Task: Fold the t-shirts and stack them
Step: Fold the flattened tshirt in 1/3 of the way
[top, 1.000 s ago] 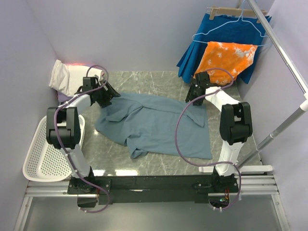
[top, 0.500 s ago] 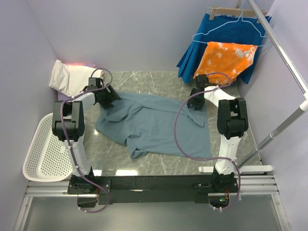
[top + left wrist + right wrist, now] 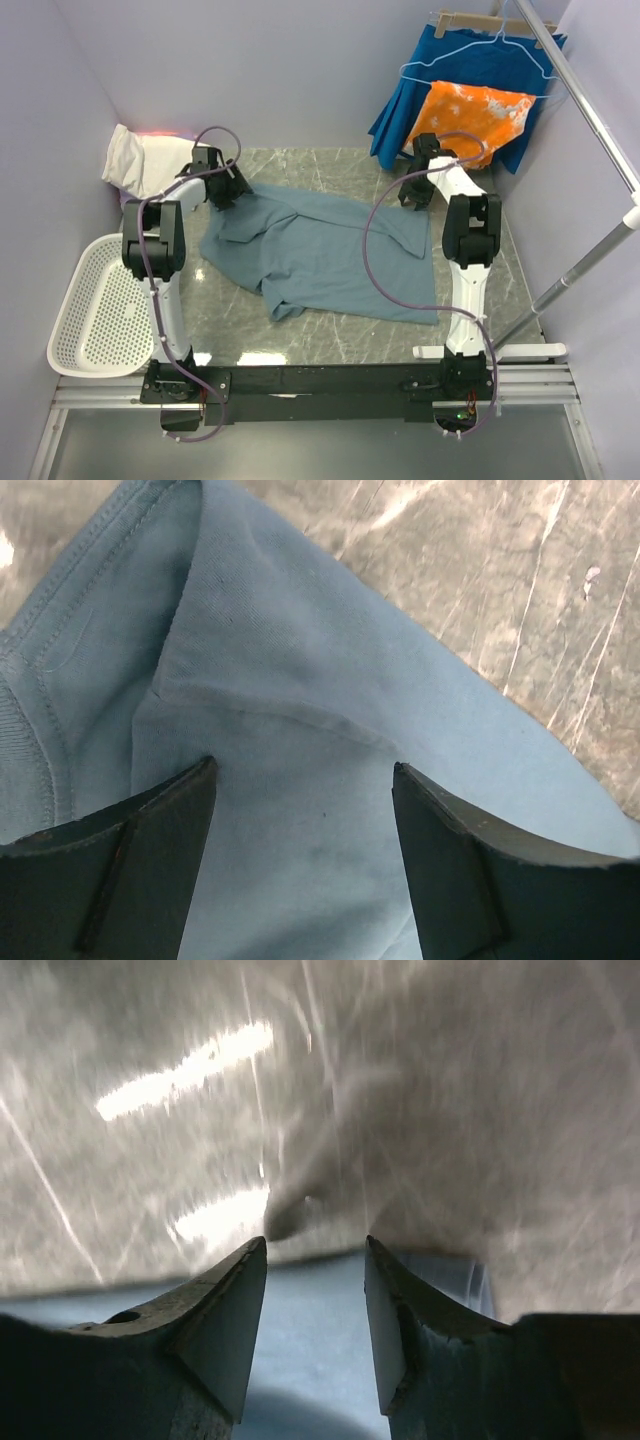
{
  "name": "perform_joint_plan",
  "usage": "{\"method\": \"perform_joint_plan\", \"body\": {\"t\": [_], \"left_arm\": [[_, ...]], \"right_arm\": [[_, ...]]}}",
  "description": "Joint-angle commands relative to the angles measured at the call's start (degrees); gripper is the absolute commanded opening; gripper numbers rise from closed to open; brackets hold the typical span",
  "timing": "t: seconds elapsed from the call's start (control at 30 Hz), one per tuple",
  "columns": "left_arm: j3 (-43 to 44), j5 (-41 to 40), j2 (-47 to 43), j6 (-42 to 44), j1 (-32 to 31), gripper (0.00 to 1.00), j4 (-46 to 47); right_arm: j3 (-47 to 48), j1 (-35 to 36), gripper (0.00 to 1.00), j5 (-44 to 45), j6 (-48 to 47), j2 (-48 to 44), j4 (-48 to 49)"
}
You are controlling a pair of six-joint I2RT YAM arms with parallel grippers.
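The dusty blue-grey t-shirt [image 3: 330,255] lies spread and creased on the marble table. My left gripper [image 3: 229,188] is at its far left corner. In the left wrist view the gripper [image 3: 303,765] is open, with the shirt [image 3: 280,780] filling the gap under the fingers. My right gripper [image 3: 413,192] is at the shirt's far right edge. In the right wrist view it [image 3: 315,1242] is open, with the shirt's edge [image 3: 310,1360] between the fingers. A cream-white folded shirt [image 3: 135,160] lies at the far left on a partly visible lavender one [image 3: 127,203].
A white plastic basket [image 3: 95,325] stands at the near left. A royal-blue pleated garment [image 3: 470,70] and an orange-and-white cloth [image 3: 480,115] hang at the far right. A metal rail [image 3: 590,120] runs along the right side. Purple walls close in the table.
Both arms have stretched out toward the far side, carrying the grippers a little farther back along the shirt's far edge. The shirt has shifted slightly with them.
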Motion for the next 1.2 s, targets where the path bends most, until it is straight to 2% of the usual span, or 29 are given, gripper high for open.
{"method": "perform_joint_plan", "body": {"t": [0.0, 0.1, 0.17, 0.3, 0.33, 0.47, 0.5, 0.53, 0.6, 0.63, 0.8, 0.83, 0.93, 0.97, 1.07, 1.17], "left_arm": [[2.8, -3.2, 3.3, 2.7, -0.2, 0.77, -2.9], [2.4, -3.6, 3.2, 2.8, -0.3, 0.76, -3.2], [0.9, -3.6, 2.1, 2.5, -0.3, 0.77, -1.9], [-4.4, -1.8, -3.5, 2.2, -1.1, 0.81, 5.2], [-6.7, -1.5, -5.1, 2.4, -1.5, 0.82, 6.8], [-11.0, -5.3, -16.8, 3.3, -4.8, 0.88, 8.7], [-11.9, -6.8, -18.8, 3.2, -6.5, 0.97, 8.0], [-13.7, -10.8, -20.4, 2.3, -7.3, 0.99, 5.7], [-16.9, -10.9, -25.5, 1.2, -9.0, 0.99, 4.2], [-21.2, -13.2, -27.2, -0.6, -9.4, 1.0, 3.4], [-38.4, -13.9, -41.6, -7.3, -11.6, 1.0, 4.9], [-44.5, -14.3, -44.2, -10.5, -11.8, 0.99, 5.5], [-54.9, -15.6, -55.5, -16.9, -12.3, 0.99, 7.4], [-57.0, -16.1, -60.6, -18.0, -12.4, 0.99, 7.7], [-62.7, -16.5, -67.4, -21.4, -12.5, 0.99, 9.2], [-66.6, -15.3, -71.1, -25.0, -12.6, 1.0, 9.5]], "right_arm": [[7.9, -1.0, 0.51, 3.6, -1.4, 4.1, -5.1], [1.2, -0.6, 0.52, 3.1, -3.1, -3.3, 3.2], [-6.9, -0.1, 0.54, -1.6, -4.6, -8.6, 8.5], [-20.5, 2.1, 0.59, -6.4, -6.7, -25.9, 20.9], [-24.5, 3.8, 0.6, -6.4, -7.2, -28.4, 22.0], [-30.0, 8.3, 0.63, -6.5, -7.5, -37.4, 21.3], [-30.4, 9.3, 0.63, -7.7, -7.3, -39.0, 19.4], [-31.9, 10.5, 0.63, -8.5, -7.2, -39.9, 19.0], [-33.7, 14.6, 0.63, -9.6, -7.0, -41.7, 18.2], [-36.1, 16.2, 0.63, -10.1, -7.0, -42.5, 18.5], [-41.2, 25.6, 0.64, -7.8, -6.7, -44.3, 19.3], [-42.0, 26.5, 0.64, -7.5, -6.1, -44.3, 19.4], [-43.3, 29.0, 0.64, -6.8, -5.4, -44.0, 20.0], [-43.5, 29.4, 0.64, -6.9, -5.3, -43.9, 20.2], [-44.1, 30.6, 0.64, -7.3, -5.1, -43.2, 20.5], [-43.1, 31.6, 0.64, -7.1, -5.2, -42.4, 19.3]]}}
